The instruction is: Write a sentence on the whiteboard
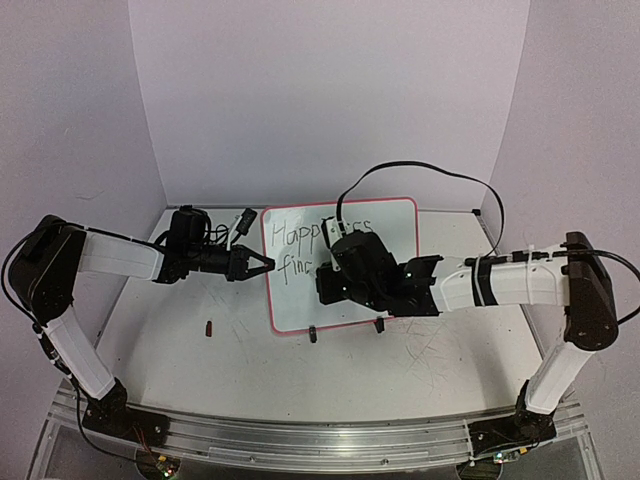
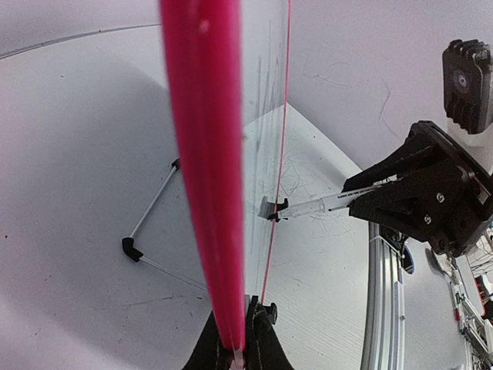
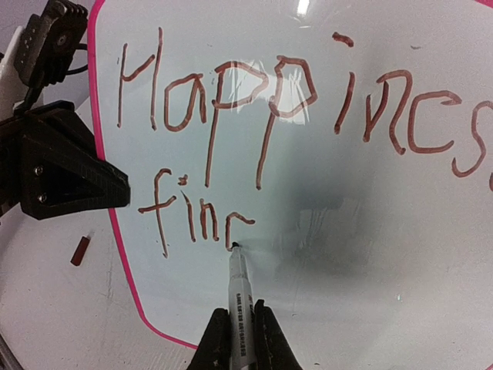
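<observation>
A: What colour are they?
B: The left arm and right arm are white with black joints.
A: Anything else?
B: A black cable, and small screws on the right end effector.

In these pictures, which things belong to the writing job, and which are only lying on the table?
Belong to the job: the whiteboard, left jaws shut on its pink edge; the sentence, so far "Happiness finc"; the marker in the right jaws, tip on the board.
Just lying about: a small reddish piece on the table, left of the board.

Lab: white backdrop panels, aluminium mounting rail.
</observation>
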You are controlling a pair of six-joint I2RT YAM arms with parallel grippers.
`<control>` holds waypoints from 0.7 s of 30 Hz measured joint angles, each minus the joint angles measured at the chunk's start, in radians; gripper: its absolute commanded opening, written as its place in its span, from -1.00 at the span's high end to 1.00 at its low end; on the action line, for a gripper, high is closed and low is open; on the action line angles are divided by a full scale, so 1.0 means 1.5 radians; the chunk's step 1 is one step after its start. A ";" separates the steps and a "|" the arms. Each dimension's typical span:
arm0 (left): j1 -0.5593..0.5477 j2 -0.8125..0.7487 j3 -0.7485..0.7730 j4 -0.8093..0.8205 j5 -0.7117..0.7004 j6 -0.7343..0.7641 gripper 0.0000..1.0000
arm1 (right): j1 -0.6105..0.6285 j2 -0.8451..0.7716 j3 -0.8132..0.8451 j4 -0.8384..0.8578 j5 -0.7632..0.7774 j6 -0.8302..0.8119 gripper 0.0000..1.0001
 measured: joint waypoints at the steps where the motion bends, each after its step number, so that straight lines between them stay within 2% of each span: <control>1: 0.000 0.000 0.000 0.000 0.000 0.000 1.00 | -0.001 0.000 0.002 0.000 0.001 -0.001 1.00; 21: 0.000 0.000 0.000 0.000 0.000 0.000 1.00 | -0.017 0.000 0.048 -0.005 0.020 -0.027 1.00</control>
